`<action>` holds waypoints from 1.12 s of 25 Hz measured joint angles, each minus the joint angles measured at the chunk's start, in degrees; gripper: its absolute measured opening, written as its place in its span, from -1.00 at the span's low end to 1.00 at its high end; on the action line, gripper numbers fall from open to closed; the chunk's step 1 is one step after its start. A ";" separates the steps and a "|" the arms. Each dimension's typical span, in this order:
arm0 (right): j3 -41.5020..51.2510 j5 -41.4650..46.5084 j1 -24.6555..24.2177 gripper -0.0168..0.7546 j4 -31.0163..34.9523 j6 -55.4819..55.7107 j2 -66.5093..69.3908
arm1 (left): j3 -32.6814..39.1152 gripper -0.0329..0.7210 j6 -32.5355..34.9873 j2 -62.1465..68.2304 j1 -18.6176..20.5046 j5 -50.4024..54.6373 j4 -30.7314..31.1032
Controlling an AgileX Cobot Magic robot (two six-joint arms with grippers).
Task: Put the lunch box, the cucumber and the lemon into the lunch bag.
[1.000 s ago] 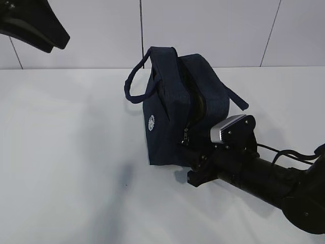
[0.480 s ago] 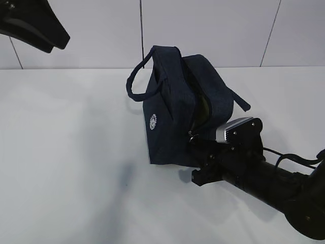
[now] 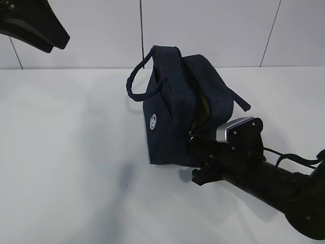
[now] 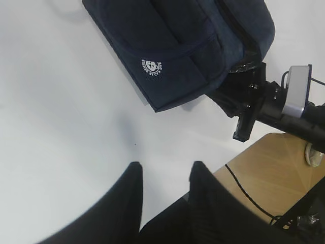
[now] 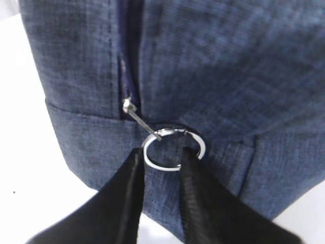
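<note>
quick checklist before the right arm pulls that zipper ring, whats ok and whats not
1. Ring pull between the right gripper fingertips: ok, the ring sits in the gap in the right wrist view.
2. Firm pinch on the ring: cannot tell, the fingers flank it but contact is not clear.
3. Lunch bag standing upright on the table: ok.
4. Zipper slider low on the bag's end, track open above it: ok, a yellowish item shows through the gap in the exterior view.
5. Left gripper clear of the bag: ok, it hangs open above bare table.
6. Lunch box, cucumber and lemon all inside: cannot tell.
</note>
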 joint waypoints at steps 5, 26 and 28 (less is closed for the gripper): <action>0.53 0.00 0.00 -0.41 0.21 0.00 -0.12 | 0.00 -0.31 0.00 0.00 0.00 0.00 0.00; -0.27 0.10 0.00 0.05 -1.85 -0.12 -1.41 | 0.00 -0.31 0.00 0.00 0.00 0.00 0.00; -1.19 0.10 0.00 0.05 -3.59 -0.12 -1.41 | 0.00 -0.31 0.00 0.00 0.00 0.00 0.00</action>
